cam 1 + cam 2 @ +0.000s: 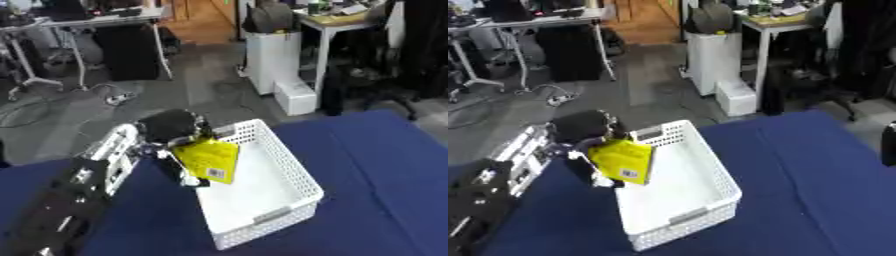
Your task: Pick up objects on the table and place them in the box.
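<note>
— Where was the left hand (175, 131)?

— It reached in from seven o'clock, over the blue surface (376, 165), and hung at the far-left rim of the white box (271, 200). Its fingers were curled round a yellow packet (210, 159) — pinching it by the upper edge.

— And the packet itself?

— It hung tilted, a small white label at its lower corner, over the left wall of the box, partly above the bare white floor inside. Whether it touched the rim could not be told.

— The box?

— A perforated basket lying askew, its long axis running from eleven o'clock toward five o'clock on the surface.
</note>
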`<state>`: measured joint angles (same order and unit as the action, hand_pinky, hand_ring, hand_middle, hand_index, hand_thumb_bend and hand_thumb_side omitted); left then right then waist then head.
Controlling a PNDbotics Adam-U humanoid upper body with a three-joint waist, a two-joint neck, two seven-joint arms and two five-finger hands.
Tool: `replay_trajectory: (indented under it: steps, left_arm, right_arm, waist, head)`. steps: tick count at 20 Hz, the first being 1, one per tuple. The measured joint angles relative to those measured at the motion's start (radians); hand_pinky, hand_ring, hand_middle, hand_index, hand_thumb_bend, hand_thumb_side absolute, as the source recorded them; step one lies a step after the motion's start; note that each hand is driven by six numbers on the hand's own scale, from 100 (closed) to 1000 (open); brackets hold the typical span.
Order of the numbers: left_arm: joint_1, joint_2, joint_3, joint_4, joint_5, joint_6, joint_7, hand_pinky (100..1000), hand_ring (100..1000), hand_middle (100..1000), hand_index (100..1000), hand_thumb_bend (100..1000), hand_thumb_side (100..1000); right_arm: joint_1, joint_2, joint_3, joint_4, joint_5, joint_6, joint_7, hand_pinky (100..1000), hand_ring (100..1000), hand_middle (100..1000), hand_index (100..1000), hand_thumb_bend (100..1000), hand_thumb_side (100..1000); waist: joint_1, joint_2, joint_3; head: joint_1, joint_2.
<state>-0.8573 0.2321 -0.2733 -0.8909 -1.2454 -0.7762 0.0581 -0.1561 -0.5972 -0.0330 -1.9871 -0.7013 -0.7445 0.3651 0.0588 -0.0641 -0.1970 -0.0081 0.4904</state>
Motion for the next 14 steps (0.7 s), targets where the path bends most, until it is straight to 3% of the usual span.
replay_trajectory:
  steps: [1, 2, 3, 4, 7, 10, 11, 12, 14]
  left_arm:
    - [0.004, -0.025, 0.006, 0.041, -0.058, -0.005, 0.036, 123, 351, 471, 522, 417, 655]
    - [0.005, -0.045, 0.013, 0.078, -0.116, -0.008, 0.069, 404, 566, 651, 674, 601, 694]
    - [0.003, -0.057, 0.02, 0.111, -0.175, -0.006, 0.092, 650, 726, 799, 774, 734, 719]
    - [0.004, -0.067, 0.025, 0.145, -0.23, -0.004, 0.106, 765, 796, 868, 823, 806, 744]
    - [0.012, -0.077, 0.036, 0.221, -0.325, -0.007, 0.118, 862, 852, 906, 837, 869, 790]
    - [0.011, -0.069, 0.043, 0.214, -0.314, -0.022, 0.127, 865, 855, 902, 829, 861, 829]
    - [0.008, -0.061, 0.045, 0.193, -0.29, -0.026, 0.132, 860, 853, 905, 832, 373, 1000]
    - [0.0, -0.05, 0.047, 0.163, -0.258, -0.026, 0.139, 853, 848, 905, 833, 855, 830]
    - [-0.014, -0.018, 0.048, 0.083, -0.166, -0.011, 0.153, 826, 828, 905, 837, 854, 829]
  right_arm:
    - [-0.006, 0.001, 0.003, 0.0, -0.004, 0.004, 0.004, 211, 289, 404, 483, 100, 1000]
    - [-0.015, 0.003, 0.005, 0.0, -0.01, 0.008, 0.008, 211, 289, 404, 484, 100, 1000]
    - [-0.025, 0.007, 0.009, 0.0, -0.015, 0.012, 0.012, 210, 289, 404, 484, 100, 1000]
    - [-0.031, 0.008, 0.01, 0.0, -0.021, 0.016, 0.016, 210, 289, 404, 484, 100, 1000]
    - [-0.035, 0.008, 0.011, 0.0, -0.037, 0.024, 0.024, 210, 289, 403, 484, 100, 1000]
    - [-0.034, 0.007, 0.008, 0.0, -0.046, 0.027, 0.027, 210, 288, 403, 484, 100, 1000]
    - [-0.03, 0.007, 0.008, 0.0, -0.046, 0.027, 0.027, 210, 288, 403, 484, 100, 1000]
    - [-0.024, 0.007, 0.008, 0.0, -0.046, 0.027, 0.027, 210, 288, 403, 484, 100, 1000]
    - [-0.014, 0.007, 0.005, 0.0, -0.045, 0.027, 0.027, 210, 288, 403, 483, 100, 1000]
  waist:
    - [0.0, 0.001, -0.006]
    - [0.0, 0.002, -0.011]
    - [0.001, 0.002, -0.014]
    - [0.002, 0.001, -0.017]
    - [0.004, 0.002, -0.014]
    - [0.005, -0.003, -0.006]
    - [0.005, -0.004, -0.002]
    - [0.004, -0.004, 0.003]
    - [0.004, -0.005, 0.011]
  head:
    - [0.005, -0.003]
    - [0.01, -0.007]
    - [0.014, -0.01]
    - [0.017, -0.013]
    - [0.017, -0.023]
    - [0.017, -0.034]
    - [0.015, -0.035]
    - [0.012, -0.036]
    - [0.005, -0.036]
